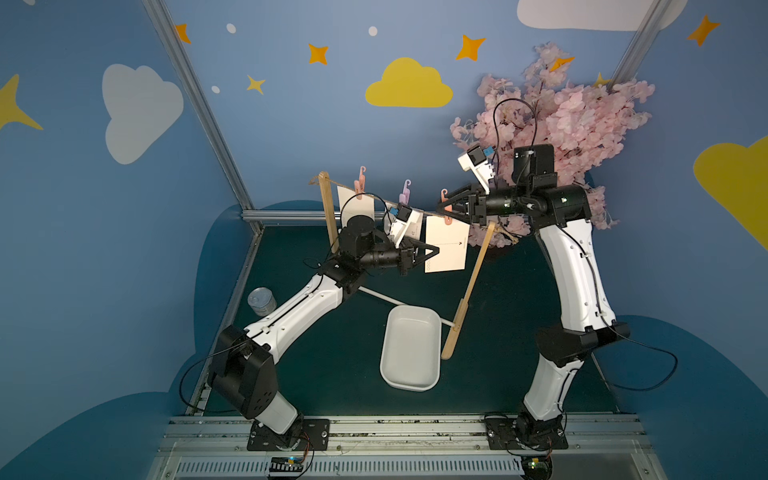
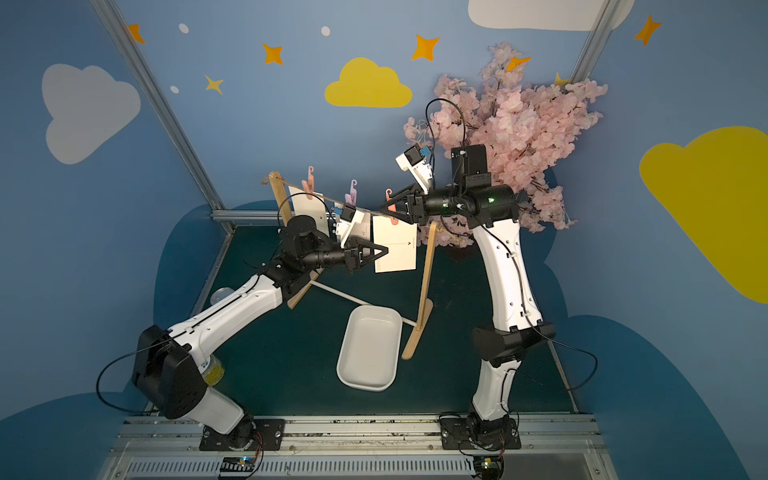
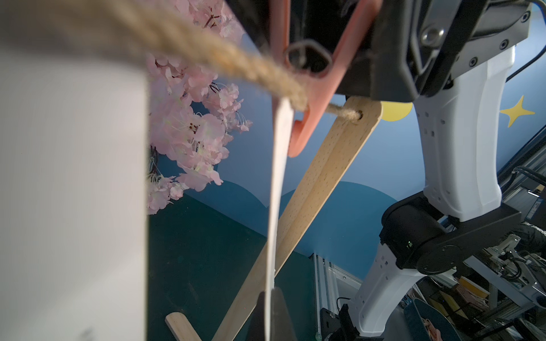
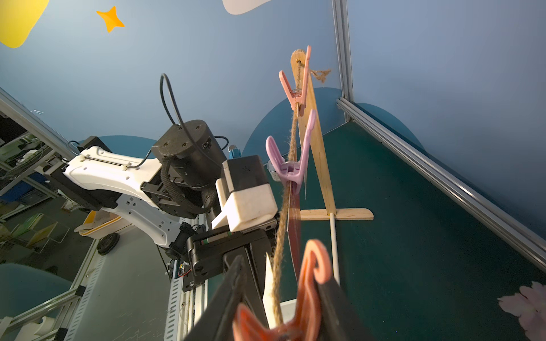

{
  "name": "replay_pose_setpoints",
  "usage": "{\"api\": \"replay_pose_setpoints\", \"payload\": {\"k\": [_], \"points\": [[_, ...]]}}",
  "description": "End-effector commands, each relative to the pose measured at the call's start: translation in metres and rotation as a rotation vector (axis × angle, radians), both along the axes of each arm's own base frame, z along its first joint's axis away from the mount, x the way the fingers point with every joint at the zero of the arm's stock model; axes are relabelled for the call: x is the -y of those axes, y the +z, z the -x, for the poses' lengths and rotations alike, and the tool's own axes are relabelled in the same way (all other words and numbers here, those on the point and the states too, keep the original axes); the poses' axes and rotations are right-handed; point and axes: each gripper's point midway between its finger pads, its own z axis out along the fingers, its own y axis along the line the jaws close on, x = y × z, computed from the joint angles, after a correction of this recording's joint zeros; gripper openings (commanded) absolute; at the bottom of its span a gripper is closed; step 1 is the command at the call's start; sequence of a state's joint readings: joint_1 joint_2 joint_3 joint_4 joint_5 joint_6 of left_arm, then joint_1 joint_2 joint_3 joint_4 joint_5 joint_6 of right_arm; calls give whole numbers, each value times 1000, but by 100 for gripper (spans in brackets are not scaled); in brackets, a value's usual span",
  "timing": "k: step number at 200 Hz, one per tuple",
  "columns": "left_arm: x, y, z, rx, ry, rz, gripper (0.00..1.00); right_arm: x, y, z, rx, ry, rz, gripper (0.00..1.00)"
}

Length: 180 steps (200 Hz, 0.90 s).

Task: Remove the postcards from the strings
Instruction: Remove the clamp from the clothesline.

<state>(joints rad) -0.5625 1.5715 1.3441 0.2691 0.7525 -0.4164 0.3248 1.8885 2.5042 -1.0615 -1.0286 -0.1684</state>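
The strings (image 1: 388, 202) run between two wooden posts, with three postcards hanging from them. The left postcard (image 1: 353, 210) hangs under a pink clothespin (image 1: 360, 183). The middle one sits mostly behind my left wrist camera, under a purple clothespin (image 4: 291, 172). My left gripper (image 1: 432, 252) is shut on the lower left edge of the right postcard (image 1: 448, 246), seen edge-on in the left wrist view (image 3: 276, 192). My right gripper (image 1: 443, 206) is open around the handles of the orange clothespin (image 4: 310, 277) above that card, and its clip end is still closed.
A white tray (image 1: 385, 353) lies on the green floor in front of the right post (image 1: 468, 291). A thin white rod (image 1: 380, 296) joins the posts' feet. A tin can (image 1: 262, 301) stands at the left edge. A pink blossom tree (image 1: 577, 116) fills the back right corner.
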Motion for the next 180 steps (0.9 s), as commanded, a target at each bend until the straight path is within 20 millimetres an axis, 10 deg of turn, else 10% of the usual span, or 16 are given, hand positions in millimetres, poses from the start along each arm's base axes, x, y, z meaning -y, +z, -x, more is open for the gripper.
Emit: {"api": "replay_pose_setpoints", "payload": {"k": [1,63,85,180], "points": [[-1,8,3,12,-13,6,3,-4,3,0,15,5,-5,35],[-1,8,3,10,-14,5,3,-5,0,-1,17,-4,9,25],[-2,9,4,14,-14,9,3,-6,-2,-2,15,-10,16,0],[-3,3,8,-5,-15,6,3,-4,7,-12,119,-161,82,0]]}}
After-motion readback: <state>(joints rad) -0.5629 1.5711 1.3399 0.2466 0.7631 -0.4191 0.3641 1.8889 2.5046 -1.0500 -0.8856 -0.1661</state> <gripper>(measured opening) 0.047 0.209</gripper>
